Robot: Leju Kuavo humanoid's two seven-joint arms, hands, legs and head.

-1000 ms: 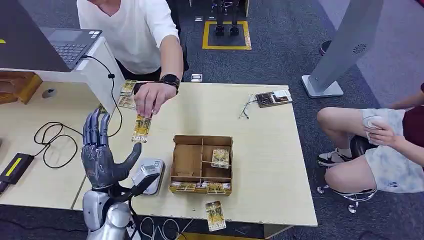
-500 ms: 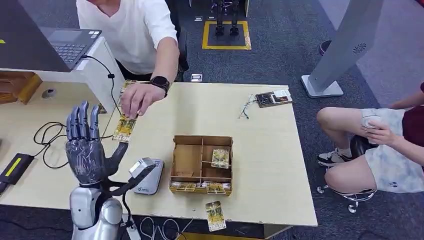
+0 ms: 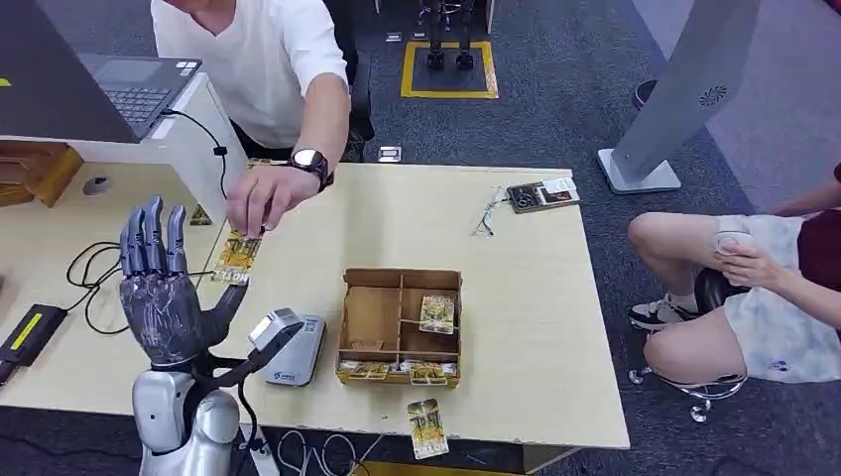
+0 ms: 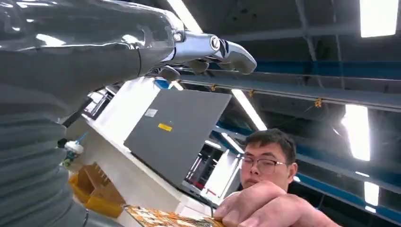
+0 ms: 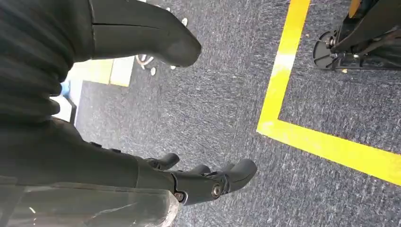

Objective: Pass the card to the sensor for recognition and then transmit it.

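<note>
A person's hand (image 3: 260,198) is holding out a yellow printed rectangular card (image 3: 235,257), which is hanging just beyond the thumb side of the robot's raised dark grey left hand (image 3: 159,297), long axis pointing away from the robot. That hand is standing open, empty, fingers apart; it is the nearer one. The right hand (image 5: 203,182) is hanging over grey carpet, loosely open, holding nothing. The grey sensor (image 3: 293,349) is lying on the pale wooden table (image 3: 516,297), just right of the left wrist.
</note>
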